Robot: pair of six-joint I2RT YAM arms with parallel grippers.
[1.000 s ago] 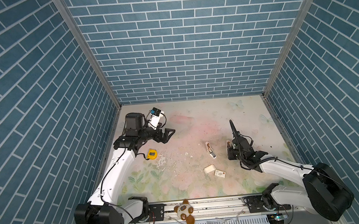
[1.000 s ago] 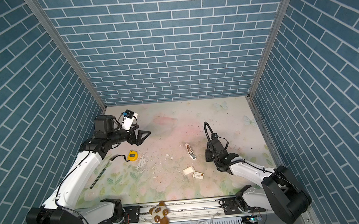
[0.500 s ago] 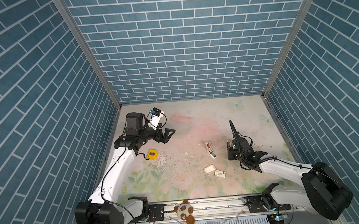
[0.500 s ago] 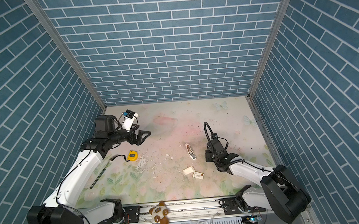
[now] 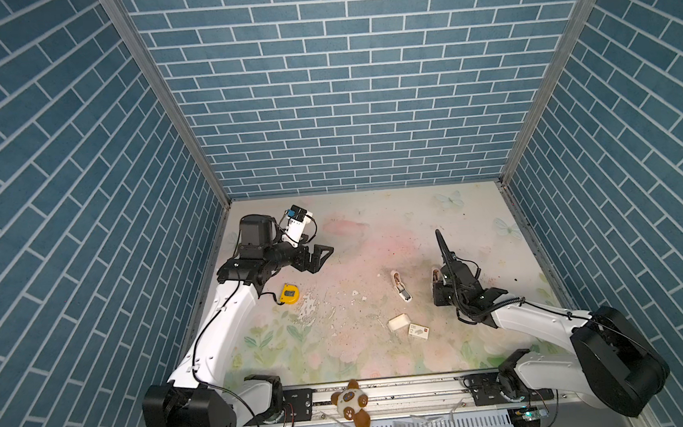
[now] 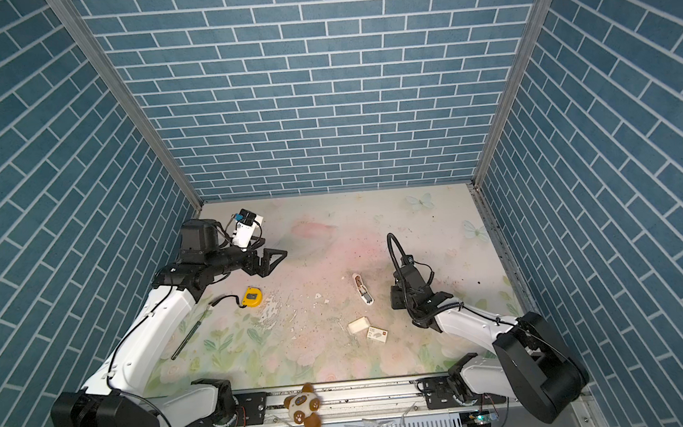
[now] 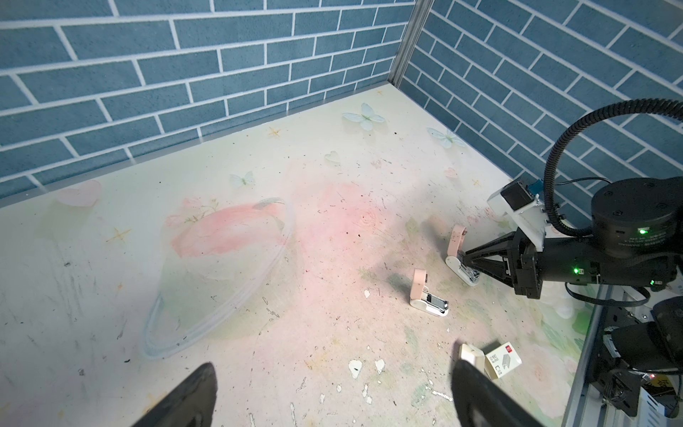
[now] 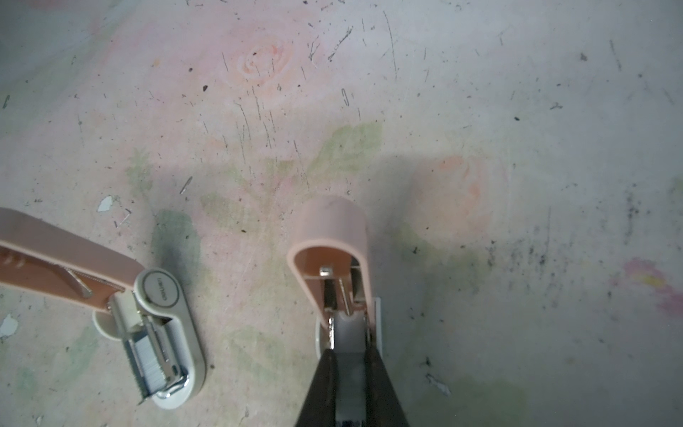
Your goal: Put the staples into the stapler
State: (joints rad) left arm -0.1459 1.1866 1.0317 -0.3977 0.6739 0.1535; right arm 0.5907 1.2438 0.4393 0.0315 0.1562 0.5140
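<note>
Fingers of the right gripper [image 8: 349, 353] pinch a grey staple strip at the channel of a pink-lidded stapler [image 8: 332, 236], its lid swung up. A second open pink stapler [image 8: 162, 332] lies beside it (silvery staple strip [image 8: 148, 356] in its channel). Small white cardboard tray [image 5: 397, 322] and printed white sleeve [image 5: 419, 330] lie nearby. Left gripper [image 5: 321, 259] hangs wide open, empty.

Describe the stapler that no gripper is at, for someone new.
On the floral table, look beside the right gripper, toward the middle. Two pink-lidded staplers sit open there: the free stapler shows a grey staple strip; the other stapler sits at the jaws, which hold a staple strip.
</note>
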